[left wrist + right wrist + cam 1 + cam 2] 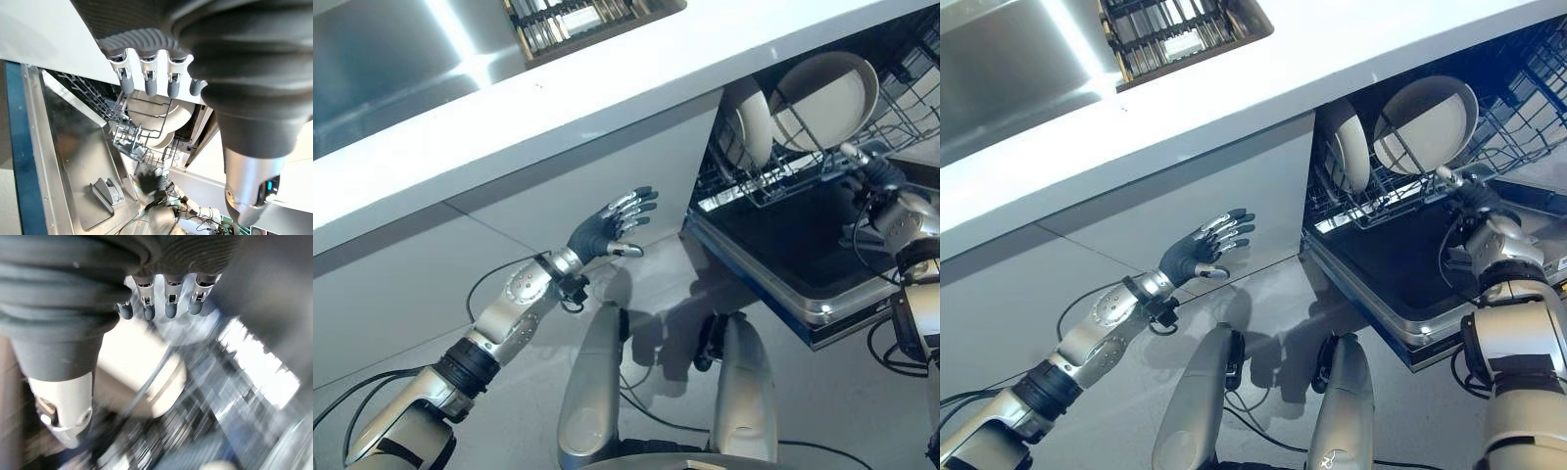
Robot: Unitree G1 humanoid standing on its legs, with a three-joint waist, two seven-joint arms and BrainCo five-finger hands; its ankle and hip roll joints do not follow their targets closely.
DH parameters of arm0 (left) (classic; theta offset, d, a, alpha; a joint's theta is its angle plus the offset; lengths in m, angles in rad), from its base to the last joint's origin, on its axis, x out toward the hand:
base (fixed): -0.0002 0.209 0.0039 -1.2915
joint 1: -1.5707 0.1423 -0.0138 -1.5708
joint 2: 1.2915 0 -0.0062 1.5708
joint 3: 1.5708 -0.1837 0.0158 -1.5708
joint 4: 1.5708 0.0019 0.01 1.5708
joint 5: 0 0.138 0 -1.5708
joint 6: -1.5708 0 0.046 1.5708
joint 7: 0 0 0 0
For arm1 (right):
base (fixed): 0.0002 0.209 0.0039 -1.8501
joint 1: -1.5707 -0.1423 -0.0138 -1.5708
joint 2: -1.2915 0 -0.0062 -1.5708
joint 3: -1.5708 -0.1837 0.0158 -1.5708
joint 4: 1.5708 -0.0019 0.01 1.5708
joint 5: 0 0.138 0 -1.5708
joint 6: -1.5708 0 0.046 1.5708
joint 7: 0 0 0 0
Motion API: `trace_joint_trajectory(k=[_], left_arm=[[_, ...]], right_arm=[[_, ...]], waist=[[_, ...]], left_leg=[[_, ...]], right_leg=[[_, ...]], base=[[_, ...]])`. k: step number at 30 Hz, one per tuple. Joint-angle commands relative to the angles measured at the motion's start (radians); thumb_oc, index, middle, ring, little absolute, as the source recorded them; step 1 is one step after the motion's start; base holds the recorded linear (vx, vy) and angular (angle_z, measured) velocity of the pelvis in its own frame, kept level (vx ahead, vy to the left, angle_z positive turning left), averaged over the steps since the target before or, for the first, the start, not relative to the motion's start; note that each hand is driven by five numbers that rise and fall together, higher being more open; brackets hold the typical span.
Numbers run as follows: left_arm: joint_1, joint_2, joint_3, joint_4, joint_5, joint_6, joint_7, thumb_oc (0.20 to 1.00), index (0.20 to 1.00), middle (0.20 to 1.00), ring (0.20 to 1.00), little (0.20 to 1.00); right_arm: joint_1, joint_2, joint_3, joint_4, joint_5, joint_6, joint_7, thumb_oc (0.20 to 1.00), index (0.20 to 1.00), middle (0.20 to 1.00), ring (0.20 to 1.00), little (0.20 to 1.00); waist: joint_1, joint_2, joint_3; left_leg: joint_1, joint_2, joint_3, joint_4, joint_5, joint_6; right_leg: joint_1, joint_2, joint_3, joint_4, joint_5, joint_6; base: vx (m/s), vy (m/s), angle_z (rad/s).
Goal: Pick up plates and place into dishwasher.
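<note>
Two cream plates stand on edge in the lower rack [773, 181] of the open dishwasher: a large one [827, 98] facing me and another [749, 122] to its left. My right hand [873, 174] hovers at the rack's front edge just below the large plate, fingers straight, holding nothing. The right wrist view shows a plate [142, 367] just past that hand's fingers [168, 303]. My left hand [612, 227] is open in the air before the grey cabinet front, well left of the dishwasher. In the left wrist view the plates [156, 110] show beyond its fingers [149, 81].
The dishwasher door [783, 245] lies folded down, its edge close to my right arm. A white counter [607, 88] runs in front of me with a steel sink [391, 59] and a dish rack [578, 20] set in it. Grey floor [666, 274] lies between the cabinet and the door.
</note>
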Motion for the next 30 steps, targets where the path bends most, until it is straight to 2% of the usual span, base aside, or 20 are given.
trace_joint_trajectory(k=[1, 7, 10, 14, 16, 19, 21, 23, 26, 30], left_arm=[[0.037, 0.013, 0.042, -0.134, -0.042, -0.026, -0.017, 1.000, 1.000, 1.000, 1.000, 1.000], [0.061, 0.039, 0.055, -0.154, -0.051, -0.031, -0.052, 1.000, 1.000, 1.000, 1.000, 1.000], [0.061, 0.047, 0.058, -0.162, -0.064, -0.030, -0.069, 1.000, 1.000, 1.000, 1.000, 1.000], [0.055, 0.038, 0.052, -0.169, -0.064, -0.043, -0.086, 1.000, 1.000, 1.000, 1.000, 1.000], [0.044, 0.019, 0.039, -0.161, -0.056, -0.061, -0.081, 1.000, 1.000, 1.000, 1.000, 1.000], [0.028, -0.023, 0.014, -0.152, -0.017, -0.064, -0.043, 1.000, 1.000, 1.000, 1.000, 1.000], [0.023, -0.046, -0.012, -0.157, 0.008, -0.070, -0.019, 1.000, 1.000, 1.000, 1.000, 1.000], [0.011, -0.067, -0.045, -0.163, 0.040, -0.083, 0.013, 1.000, 1.000, 1.000, 1.000, 1.000], [-0.028, -0.106, -0.112, -0.169, 0.085, -0.107, 0.104, 1.000, 1.000, 1.000, 1.000, 1.000], [-0.049, -0.126, -0.148, -0.170, 0.103, -0.133, 0.168, 1.000, 1.000, 1.000, 1.000, 1.000]], right_arm=[[-0.138, -0.003, -0.020, -0.111, 0.171, -0.073, 0.079, 1.000, 1.000, 1.000, 1.000, 1.000], [-0.157, -0.013, -0.062, -0.128, 0.314, -0.093, 0.095, 1.000, 1.000, 1.000, 1.000, 1.000], [-0.150, -0.019, -0.067, -0.129, 0.272, -0.103, 0.051, 1.000, 1.000, 1.000, 1.000, 1.000], [-0.126, -0.031, -0.061, -0.106, 0.157, -0.126, -0.059, 1.000, 1.000, 1.000, 1.000, 1.000], [-0.079, -0.051, -0.081, -0.064, 0.034, -0.139, -0.163, 1.000, 1.000, 1.000, 1.000, 1.000], [0.012, -0.058, -0.119, -0.041, -0.131, -0.114, -0.301, 1.000, 1.000, 1.000, 1.000, 1.000], [0.061, -0.058, -0.137, -0.040, -0.201, -0.113, -0.425, 1.000, 1.000, 1.000, 1.000, 1.000], [0.112, -0.059, -0.169, -0.044, -0.246, -0.137, -0.519, 1.000, 1.000, 1.000, 1.000, 1.000], [0.160, -0.047, -0.198, -0.054, -0.405, -0.209, -0.742, 1.000, 1.000, 1.000, 1.000, 1.000], [0.192, -0.033, -0.236, -0.072, -0.524, -0.274, -0.936, 1.000, 1.000, 1.000, 1.000, 1.000]], waist=[[0.049, 0.017, -0.009], [0.058, 0.021, -0.020], [0.059, 0.019, -0.027], [0.051, 0.010, -0.037], [0.031, -0.002, -0.042], [0.006, -0.022, -0.047], [-0.009, -0.033, -0.045], [-0.026, -0.040, -0.040], [-0.069, -0.044, -0.037], [-0.099, -0.036, -0.036]], left_leg=[[0.027, -0.092, 0.134, -0.070, -0.017, 0.147], [0.015, -0.096, 0.130, -0.052, -0.025, 0.143], [0.009, -0.096, 0.132, -0.046, -0.028, 0.142], [0.013, -0.086, 0.143, -0.045, -0.035, 0.143], [0.017, -0.075, 0.156, -0.025, -0.057, 0.149], [0.024, -0.057, 0.172, 0.002, -0.085, 0.156], [0.035, -0.044, 0.183, 0.015, -0.100, 0.163], [0.045, -0.037, 0.190, 0.024, -0.111, 0.166], [0.063, -0.030, 0.211, 0.038, -0.132, 0.174], [0.077, -0.029, 0.224, 0.053, -0.151, 0.179]], right_leg=[[0.034, 0.078, -0.046, 0.012, -0.044, -0.086], [0.026, 0.074, -0.043, 0.022, -0.046, -0.077], [0.020, 0.072, -0.039, 0.020, -0.041, -0.073], [0.024, 0.075, -0.032, 0.007, -0.036, -0.072], [0.025, 0.081, -0.023, 0.008, -0.040, -0.075], [0.028, 0.093, -0.013, 0.012, -0.049, -0.079], [0.034, 0.102, -0.002, 0.011, -0.050, -0.078], [0.045, 0.112, 0.009, 0.005, -0.049, -0.078], [0.056, 0.132, 0.035, 0.004, -0.055, -0.080], [0.067, 0.142, 0.053, 0.005, -0.066, -0.083]], base=[[0.04, -0.027, 0.13], [0.01, -0.005, 0.05], [-0.01, 0.018, 0.05], [-0.03, 0.098, 0.05], [-0.04, 0.184, 0.03], [-0.02, 0.141, -0.03], [-0.03, 0.125, -0.07], [-0.05, 0.124, -0.18], [-0.04, 0.191, -0.25], [-0.01, 0.138, -0.23]])
